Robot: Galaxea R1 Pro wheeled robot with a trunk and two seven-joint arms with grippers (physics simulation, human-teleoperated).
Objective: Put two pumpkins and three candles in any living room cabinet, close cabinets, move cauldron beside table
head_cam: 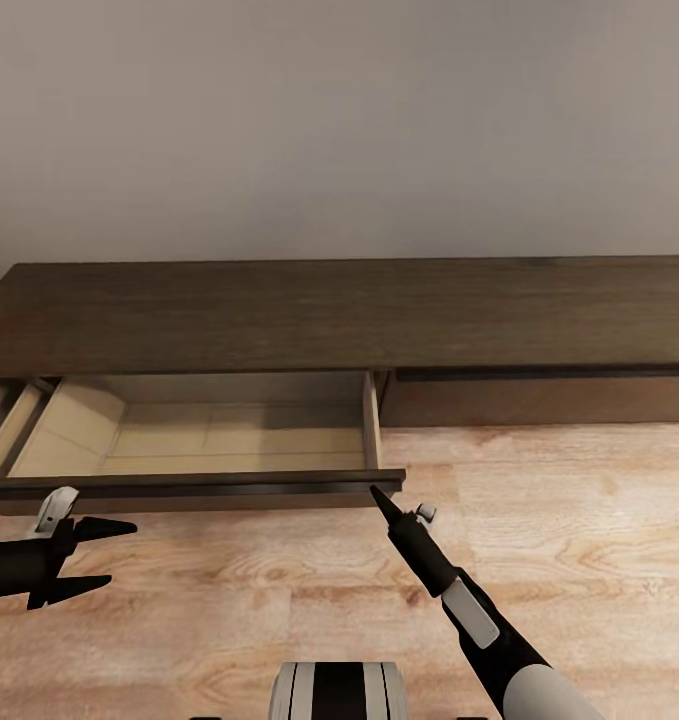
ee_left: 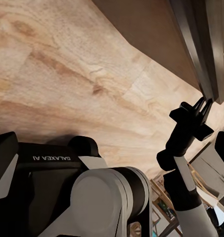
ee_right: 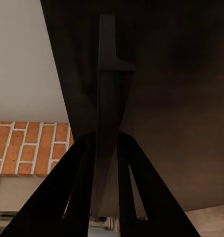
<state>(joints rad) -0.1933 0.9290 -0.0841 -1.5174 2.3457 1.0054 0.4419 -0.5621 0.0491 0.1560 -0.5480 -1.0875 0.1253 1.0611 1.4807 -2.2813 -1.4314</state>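
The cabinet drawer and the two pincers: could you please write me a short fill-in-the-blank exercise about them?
1. The cabinet drawer stands ____.
2. Its beige inside holds ____.
3. The right pincer has its tip at the drawer front's ____ end.
4. The left pincer has its fingers ____, holding nothing.

Missing words: open; nothing; right; apart

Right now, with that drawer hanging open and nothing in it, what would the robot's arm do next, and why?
Probably pull it further open, so things can be put inside. The pulled-out dark-brown wooden drawer of the long low console shows a bare pale beige inside, and the right tool, its fingers together, sits at the drawer front's right corner. A short backward pull away from the wall would open it wider. The left tool is open, off to the side.
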